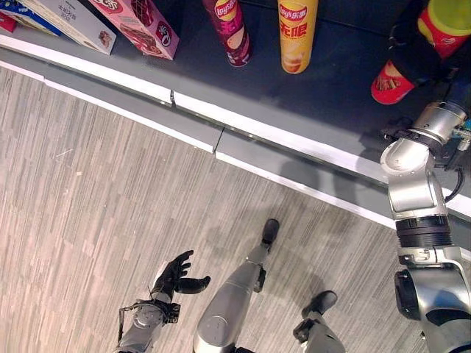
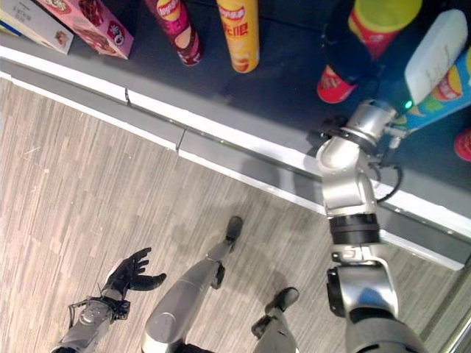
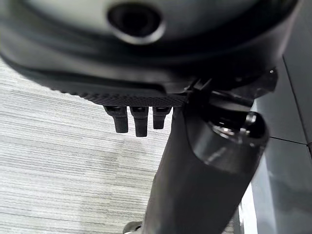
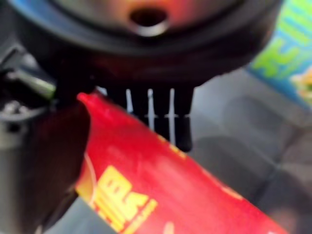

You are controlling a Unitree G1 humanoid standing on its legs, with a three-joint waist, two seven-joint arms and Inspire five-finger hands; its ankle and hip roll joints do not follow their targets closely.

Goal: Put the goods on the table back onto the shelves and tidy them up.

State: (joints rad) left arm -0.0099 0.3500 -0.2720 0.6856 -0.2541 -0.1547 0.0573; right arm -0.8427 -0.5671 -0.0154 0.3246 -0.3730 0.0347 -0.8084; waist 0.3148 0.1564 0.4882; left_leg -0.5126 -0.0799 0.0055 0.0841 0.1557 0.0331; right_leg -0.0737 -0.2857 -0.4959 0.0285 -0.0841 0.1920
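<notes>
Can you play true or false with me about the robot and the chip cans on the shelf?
1. The right hand is wrapped round a red can with a yellow lid. True.
2. The left hand is holding a box. False: it hangs over the floor with relaxed fingers and holds nothing.
3. A yellow can stands on the dark shelf next to a dark red can. True.
4. The pink box lies on the floor. False: it sits on the shelf, left of the cans.
5. The red can in the right hand stands upright like the yellow one. False: it is tilted.
</notes>
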